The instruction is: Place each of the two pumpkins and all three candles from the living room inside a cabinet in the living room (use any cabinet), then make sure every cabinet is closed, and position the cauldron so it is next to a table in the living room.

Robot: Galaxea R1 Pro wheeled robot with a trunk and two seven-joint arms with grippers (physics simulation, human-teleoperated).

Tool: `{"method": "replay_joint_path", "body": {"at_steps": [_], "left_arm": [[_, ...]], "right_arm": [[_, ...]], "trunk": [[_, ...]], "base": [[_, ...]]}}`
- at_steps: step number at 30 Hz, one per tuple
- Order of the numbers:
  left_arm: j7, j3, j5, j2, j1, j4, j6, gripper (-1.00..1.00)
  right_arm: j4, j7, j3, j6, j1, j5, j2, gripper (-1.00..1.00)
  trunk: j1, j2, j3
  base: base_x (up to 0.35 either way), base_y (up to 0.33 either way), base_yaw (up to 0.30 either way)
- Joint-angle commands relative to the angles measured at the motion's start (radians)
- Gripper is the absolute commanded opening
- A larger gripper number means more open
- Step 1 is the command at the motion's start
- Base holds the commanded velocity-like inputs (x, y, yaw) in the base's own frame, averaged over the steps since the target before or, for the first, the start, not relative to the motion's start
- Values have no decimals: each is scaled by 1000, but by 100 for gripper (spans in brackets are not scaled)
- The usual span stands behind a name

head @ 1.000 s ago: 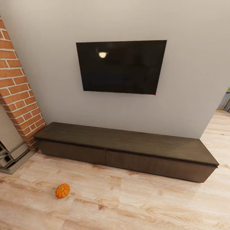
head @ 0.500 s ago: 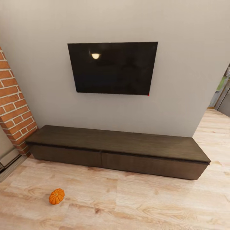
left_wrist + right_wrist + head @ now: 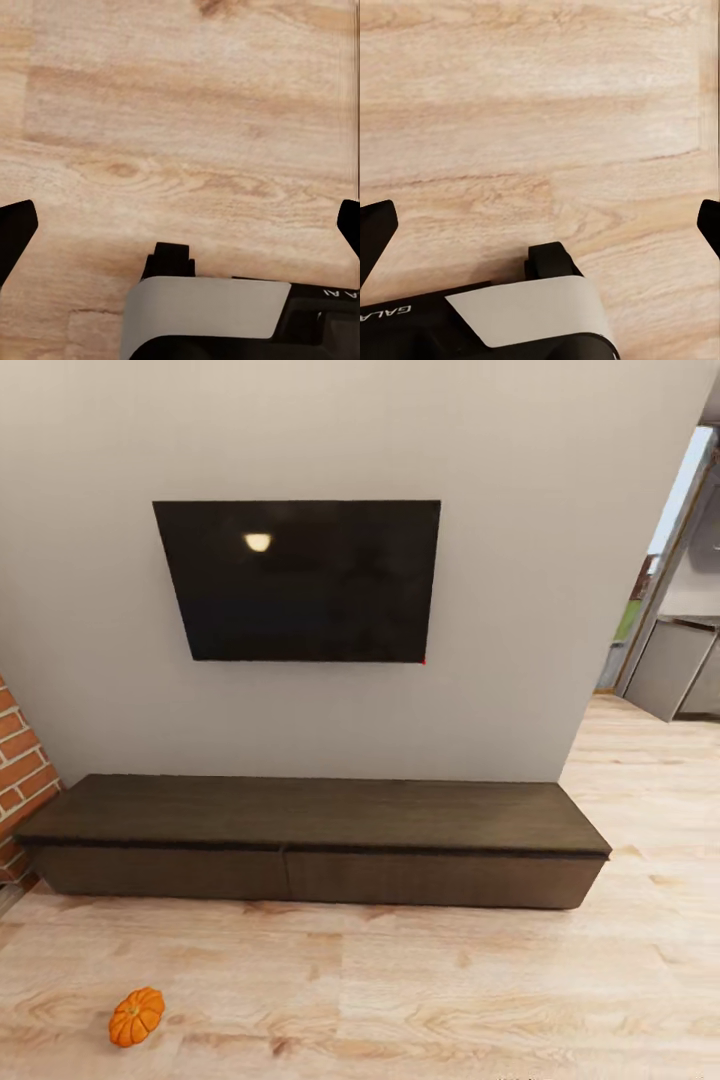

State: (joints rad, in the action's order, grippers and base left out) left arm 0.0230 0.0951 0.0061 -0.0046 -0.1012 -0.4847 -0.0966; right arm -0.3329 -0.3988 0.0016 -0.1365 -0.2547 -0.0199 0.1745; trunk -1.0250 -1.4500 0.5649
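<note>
One pumpkin (image 3: 136, 1016) lies on the floor (image 3: 420, 1000) well clear of the shut cabinet (image 3: 300, 830); left gripper (image 3: 180, 225) and right gripper (image 3: 540, 225) spread, empty; risk: base wheels could nudge the pumpkin rolling off

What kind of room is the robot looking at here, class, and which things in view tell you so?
Most likely a living room: a dark flat screen hangs on the wall above a long low dark-brown cabinet, with pale wood flooring. A small orange pumpkin lies on the floor.
</note>
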Motion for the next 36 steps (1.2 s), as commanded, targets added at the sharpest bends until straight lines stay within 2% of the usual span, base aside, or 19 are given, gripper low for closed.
{"method": "replay_joint_path", "body": {"at_steps": [1,10,29,33,35,36], "left_arm": [[0,0,0,0,0,0,0,100],[0,0,0,0,0,0,0,100],[-8,3,2,3,0,0,-7,100],[-14,6,4,4,0,-5,-37,100],[-17,6,3,4,0,-22,-88,100],[-23,6,3,4,0,-45,-136,100]], "right_arm": [[0,0,0,0,0,0,0,100],[0,0,0,0,0,0,0,100],[-3,0,-1,6,0,-1,0,100],[-6,7,-7,35,0,-8,0,100],[-7,32,-11,41,0,-11,0,100],[-8,62,-13,43,0,-14,0,100]], "trunk": [[0,0,-1],[0,0,-8],[0,0,-9],[0,0,-9],[0,0,-9],[0,0,-9]], "base": [[22,1,-236],[58,0,-176],[5,0,-7],[0,0,0],[0,0,0],[0,0,0]]}}
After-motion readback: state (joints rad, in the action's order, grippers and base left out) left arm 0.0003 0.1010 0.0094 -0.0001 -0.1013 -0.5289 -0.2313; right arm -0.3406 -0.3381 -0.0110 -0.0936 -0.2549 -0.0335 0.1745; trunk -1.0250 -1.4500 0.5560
